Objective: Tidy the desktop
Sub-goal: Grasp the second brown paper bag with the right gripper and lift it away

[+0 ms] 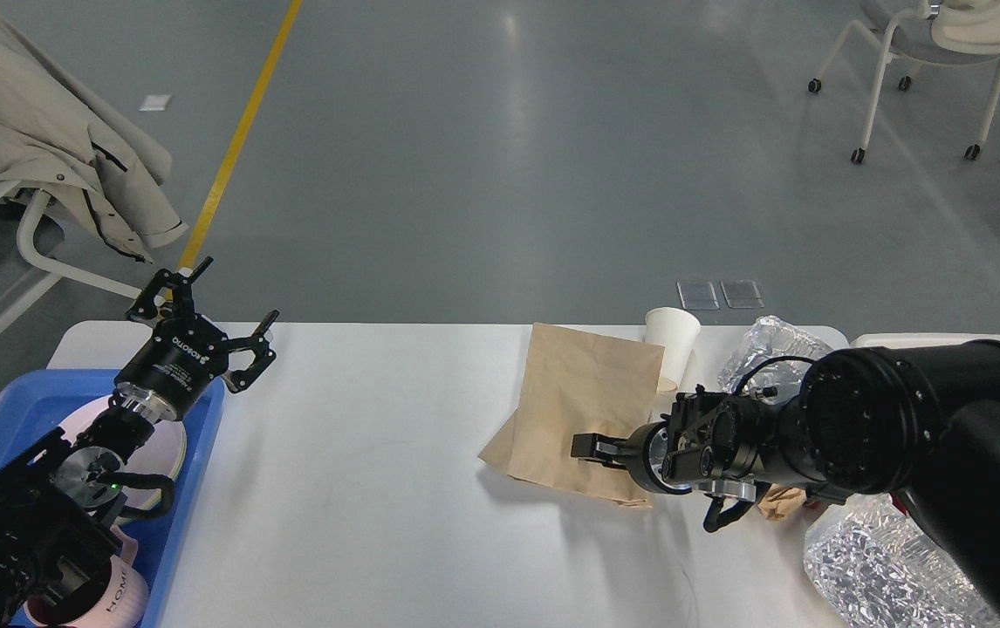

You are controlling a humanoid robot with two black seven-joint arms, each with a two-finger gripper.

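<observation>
The white worktop (378,488) fills the lower view. On it near the centre lies a brown paper bag (574,410), the right gripper (592,447) pressed low on it; whether its fingers are clenched I cannot tell. At 9 o'clock the left gripper (212,318) hangs released over a blue tray (195,471).

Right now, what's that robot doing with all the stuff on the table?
It is tidying the desktop. Its right gripper reaches low across the brown paper bag; whether its fingers have pinched the bag cannot be told. A white paper cup stands behind the bag, with foil wrappers to the right. The left gripper hangs open above the blue tray, holding nothing.
</observation>
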